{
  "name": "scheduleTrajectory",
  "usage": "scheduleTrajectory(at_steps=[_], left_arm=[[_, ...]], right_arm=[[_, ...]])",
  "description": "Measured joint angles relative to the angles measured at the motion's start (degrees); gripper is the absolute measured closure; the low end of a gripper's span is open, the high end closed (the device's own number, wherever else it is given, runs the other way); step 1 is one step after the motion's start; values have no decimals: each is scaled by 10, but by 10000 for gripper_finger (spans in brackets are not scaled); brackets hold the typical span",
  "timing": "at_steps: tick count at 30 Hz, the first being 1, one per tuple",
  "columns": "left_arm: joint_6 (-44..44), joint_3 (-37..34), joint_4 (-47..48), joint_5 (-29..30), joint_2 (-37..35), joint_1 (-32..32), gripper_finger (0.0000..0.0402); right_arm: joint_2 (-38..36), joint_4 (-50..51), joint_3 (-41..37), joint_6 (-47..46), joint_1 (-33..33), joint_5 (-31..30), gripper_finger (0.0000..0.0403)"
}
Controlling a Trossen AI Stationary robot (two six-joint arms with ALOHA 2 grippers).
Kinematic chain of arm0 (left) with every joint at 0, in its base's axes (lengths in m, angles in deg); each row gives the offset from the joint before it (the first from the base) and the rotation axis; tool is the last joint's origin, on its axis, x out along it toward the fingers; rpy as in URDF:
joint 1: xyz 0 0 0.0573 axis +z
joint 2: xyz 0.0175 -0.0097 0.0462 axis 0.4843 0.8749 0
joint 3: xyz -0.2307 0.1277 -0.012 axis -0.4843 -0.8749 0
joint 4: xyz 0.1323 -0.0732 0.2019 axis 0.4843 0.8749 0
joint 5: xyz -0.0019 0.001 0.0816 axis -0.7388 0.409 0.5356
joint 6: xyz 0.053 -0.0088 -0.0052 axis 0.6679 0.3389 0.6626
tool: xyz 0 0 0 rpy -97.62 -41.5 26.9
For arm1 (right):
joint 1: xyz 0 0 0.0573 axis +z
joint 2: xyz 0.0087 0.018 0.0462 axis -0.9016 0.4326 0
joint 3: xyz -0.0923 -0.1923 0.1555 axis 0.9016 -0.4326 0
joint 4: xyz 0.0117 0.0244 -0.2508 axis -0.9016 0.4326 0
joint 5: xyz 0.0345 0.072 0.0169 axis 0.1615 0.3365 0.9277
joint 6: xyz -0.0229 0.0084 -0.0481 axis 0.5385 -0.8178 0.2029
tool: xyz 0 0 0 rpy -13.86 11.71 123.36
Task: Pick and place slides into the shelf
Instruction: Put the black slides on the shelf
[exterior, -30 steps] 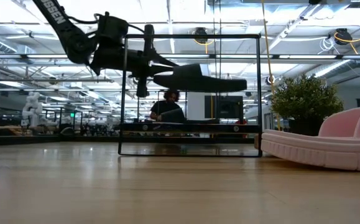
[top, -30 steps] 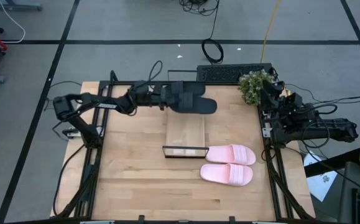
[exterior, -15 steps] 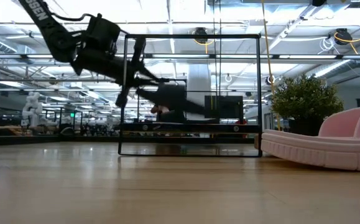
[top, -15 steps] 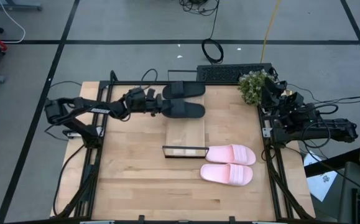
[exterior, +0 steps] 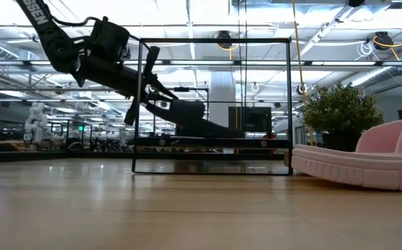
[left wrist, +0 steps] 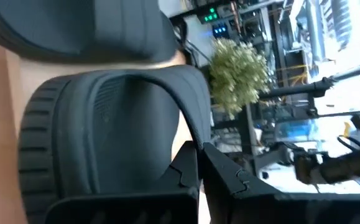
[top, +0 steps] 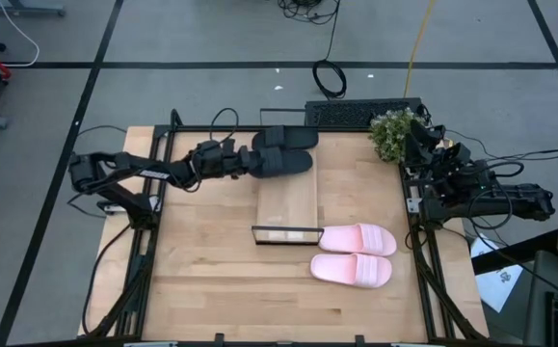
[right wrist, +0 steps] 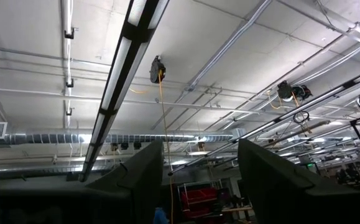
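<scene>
Left gripper lowering a black slide onto the far end of the shelf, beside its mate.

In the high view the pink slides (top: 354,253) lie side by side on the table (top: 211,289) at about 5 o'clock, long axes running 9 to 3, just beside the black frame (top: 285,234) at the shelf's near end. The shelf (top: 287,200) runs 6 to 12 through the table's middle. At its far end the left gripper (top: 252,161) is clamped on a black slide (top: 280,162), reaching in from 9 o'clock; the slide points toward 9, across the shelf. The second black slide (top: 286,139) lies just beyond, parallel. Whether the held slide touches the shelf is hard to tell. The right gripper (right wrist: 198,180) waits folded at 3 o'clock, fingers apart, pointing at the ceiling.
</scene>
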State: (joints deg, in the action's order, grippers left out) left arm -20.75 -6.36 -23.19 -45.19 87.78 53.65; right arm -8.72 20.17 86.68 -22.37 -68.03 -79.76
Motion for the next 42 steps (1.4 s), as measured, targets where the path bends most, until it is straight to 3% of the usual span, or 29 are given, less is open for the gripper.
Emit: scheduleTrajectory(at_steps=[18, 42], left_arm=[[-34, 0, -194, -20, 162, 4, 401], [-6, 11, -174, -51, 169, 39, 401]], right_arm=[[0, 1, 0, -3, 0, 0, 206], [1, 1, 0, -3, 0, -2, 206]])
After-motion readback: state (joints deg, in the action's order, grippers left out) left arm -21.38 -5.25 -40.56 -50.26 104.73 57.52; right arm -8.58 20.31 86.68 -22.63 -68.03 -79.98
